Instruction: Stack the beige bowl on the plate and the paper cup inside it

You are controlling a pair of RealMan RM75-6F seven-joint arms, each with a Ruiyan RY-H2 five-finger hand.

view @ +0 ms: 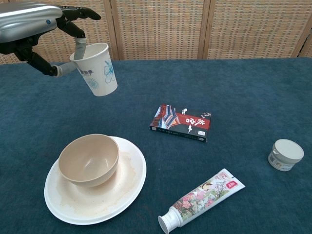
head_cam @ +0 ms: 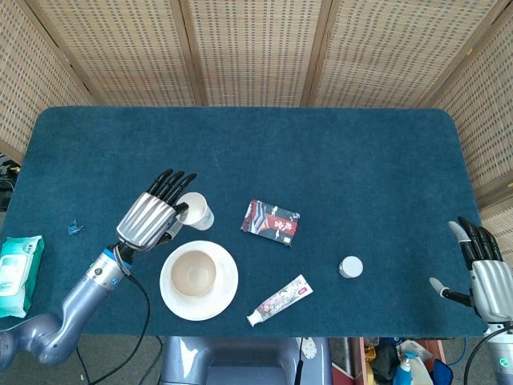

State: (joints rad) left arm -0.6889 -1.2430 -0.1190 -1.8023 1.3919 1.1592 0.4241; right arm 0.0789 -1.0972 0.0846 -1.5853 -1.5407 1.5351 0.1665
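Holding: left robot hand (view: 34, 27) pinches the paper cup (view: 96, 69) by its rim, tilted, up off the worktop (view: 234, 83), behind the beige bowl (view: 89, 159).
Bowl: already sitting on the plate (view: 127, 192).
Slip risk: rim-only pinch, the cup could slip or crush.
Drop risk: released tilted, it could tip out of the bowl.
Right robot hand (head_cam: 481, 273): open, empty, far right of the bowl.

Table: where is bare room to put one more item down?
The table is bare along its far edge and between the box and the right hand. It is crowded near the plate, bowl and toothpaste tube.
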